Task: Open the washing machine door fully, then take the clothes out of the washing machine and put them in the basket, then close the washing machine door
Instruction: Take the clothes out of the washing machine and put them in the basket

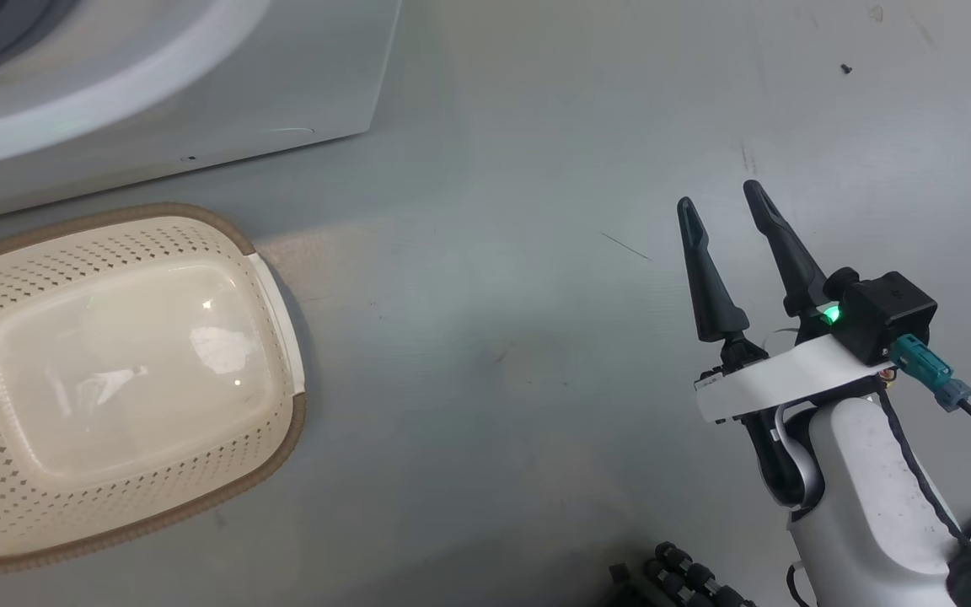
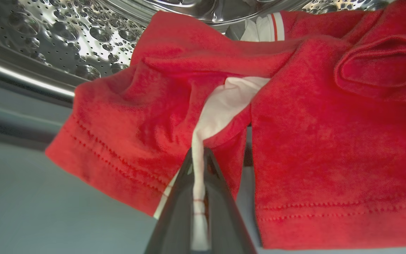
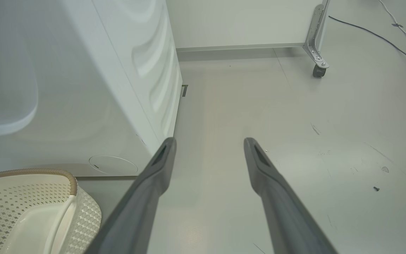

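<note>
The left fingers [image 2: 178, 211] pinch a white fold of the red clothes [image 2: 312, 141] at the drum [image 2: 65, 31] lip, with the empty basket [image 1: 72, 253] on the floor [image 1: 494, 379] against the washing machine [image 1: 199, 110] front, while the right fingers [image 1: 709, 287] are spread wide.

The left gripper [image 2: 201, 155] rises from 6 o'clock, its two fingers pressed together on a white strip [image 2: 220, 106] of the clothes [image 2: 312, 141]. The red fabric spreads from the centre to 3 o'clock and overlaps the rim of the dimpled steel drum [image 2: 65, 31], which is at 11 o'clock.
</note>
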Controlling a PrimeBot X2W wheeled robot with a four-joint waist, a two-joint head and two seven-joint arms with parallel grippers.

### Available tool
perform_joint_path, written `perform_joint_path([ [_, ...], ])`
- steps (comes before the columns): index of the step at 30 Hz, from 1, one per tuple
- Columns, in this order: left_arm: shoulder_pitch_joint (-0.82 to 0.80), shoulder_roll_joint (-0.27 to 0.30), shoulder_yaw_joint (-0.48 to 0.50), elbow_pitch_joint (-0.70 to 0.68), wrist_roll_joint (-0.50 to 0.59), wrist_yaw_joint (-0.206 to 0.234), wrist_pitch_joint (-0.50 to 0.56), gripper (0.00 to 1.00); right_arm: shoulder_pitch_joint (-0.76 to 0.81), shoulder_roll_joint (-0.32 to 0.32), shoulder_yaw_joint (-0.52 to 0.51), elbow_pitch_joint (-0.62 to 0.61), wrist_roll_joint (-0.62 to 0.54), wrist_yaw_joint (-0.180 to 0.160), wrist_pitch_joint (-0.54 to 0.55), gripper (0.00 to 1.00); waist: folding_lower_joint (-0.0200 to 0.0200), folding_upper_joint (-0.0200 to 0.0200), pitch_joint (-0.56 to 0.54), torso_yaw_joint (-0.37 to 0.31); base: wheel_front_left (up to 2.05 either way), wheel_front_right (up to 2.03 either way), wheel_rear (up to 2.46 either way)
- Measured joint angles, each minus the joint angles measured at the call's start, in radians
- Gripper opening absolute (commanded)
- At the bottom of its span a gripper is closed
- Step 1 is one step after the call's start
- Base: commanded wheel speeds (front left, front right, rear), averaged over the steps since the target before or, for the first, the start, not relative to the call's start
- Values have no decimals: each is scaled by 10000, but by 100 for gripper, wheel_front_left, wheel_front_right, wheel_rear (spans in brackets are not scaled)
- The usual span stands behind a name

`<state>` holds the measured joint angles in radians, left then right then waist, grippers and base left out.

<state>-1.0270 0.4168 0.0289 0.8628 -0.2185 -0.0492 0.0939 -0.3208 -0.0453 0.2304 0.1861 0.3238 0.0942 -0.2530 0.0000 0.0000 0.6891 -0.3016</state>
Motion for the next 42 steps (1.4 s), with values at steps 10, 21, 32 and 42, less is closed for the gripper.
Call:
perform_joint_path([
  [10,-1,-441,38,307,-104,-94,-1404,0,0,-2,-109,109,-17,0,0,100,0,0,-384,213,0,0,0],
  [21,259,-947,332,527,-558,-357,-3231,0,16,-2,-234,433,-182,0,0,100,0,0,-1187,562,0,0,0],
  [32,1243,-1409,322,309,-721,-610,-3545,0,294,-4,-249,769,-188,6,0,100,0,0,-2248,929,0,0,0],
  [42,2055,-1822,268,-1106,-796,-708,-3507,0,661,-6,-408,863,-190,6,0,100,0,0,-3161,1270,0,0,0],
])
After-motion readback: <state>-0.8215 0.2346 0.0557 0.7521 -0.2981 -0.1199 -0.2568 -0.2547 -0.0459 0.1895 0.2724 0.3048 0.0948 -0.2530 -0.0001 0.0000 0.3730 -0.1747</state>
